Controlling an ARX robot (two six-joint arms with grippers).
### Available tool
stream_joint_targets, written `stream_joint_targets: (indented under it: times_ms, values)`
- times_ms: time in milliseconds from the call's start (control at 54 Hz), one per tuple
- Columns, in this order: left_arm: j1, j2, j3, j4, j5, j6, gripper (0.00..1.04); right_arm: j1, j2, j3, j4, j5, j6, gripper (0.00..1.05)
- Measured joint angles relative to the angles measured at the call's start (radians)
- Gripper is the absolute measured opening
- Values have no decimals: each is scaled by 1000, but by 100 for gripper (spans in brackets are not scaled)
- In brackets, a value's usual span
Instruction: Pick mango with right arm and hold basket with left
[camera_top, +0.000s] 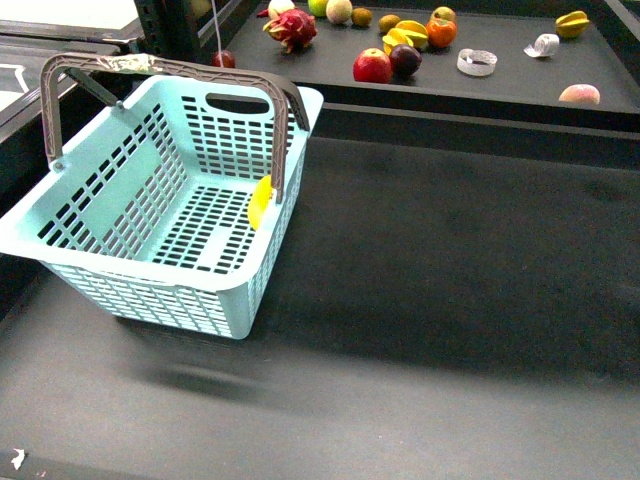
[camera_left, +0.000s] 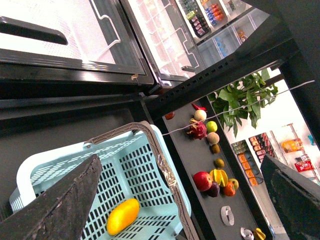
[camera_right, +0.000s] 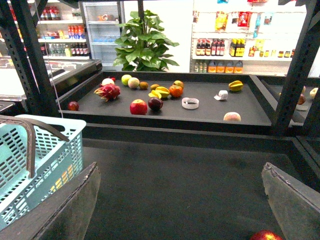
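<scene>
Inside the pale blue basket (camera_left: 60, 165), against its right wall, lies the mango (camera_left: 122, 216), long axis slanted. Left claw (camera_left: 180, 200) gapes wide short of the basket, nearer than the right claw (camera_right: 180, 200), also wide, over bare worktop (camera_top: 450, 300).

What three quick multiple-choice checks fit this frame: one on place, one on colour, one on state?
1. Where is the mango?
A. on the back shelf
B. in the basket
C. on the bare table

2. What colour is the basket?
A. light blue
B. red
C. white

3. How are the right gripper's jaws?
A. shut on the mango
B. shut on the basket handle
C. open, holding nothing

Key: 1 B, the mango lies on the basket floor. 2 A, its perforated walls are pale blue. 3 C, the right gripper shows its jaws wide apart with nothing between them.
</scene>
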Motion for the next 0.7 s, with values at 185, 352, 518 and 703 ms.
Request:
stream_joint_targets:
  times_ms: [185, 352, 518, 703]
  values:
    - [93, -67, -182, 319, 541, 645, 64, 0, 0, 0, 0, 0, 0, 96]
    - [96, -165, -297, 330, 565, 948, 32, 0, 0, 0, 0, 0, 0, 96]
    - [96, -258, -372, 318, 566, 997, 2, 0, -1, 0, 0, 0, 0, 96]
    - [96, -389, -444, 257, 566, 1008, 2, 0, -1, 0, 0, 0, 0, 96]
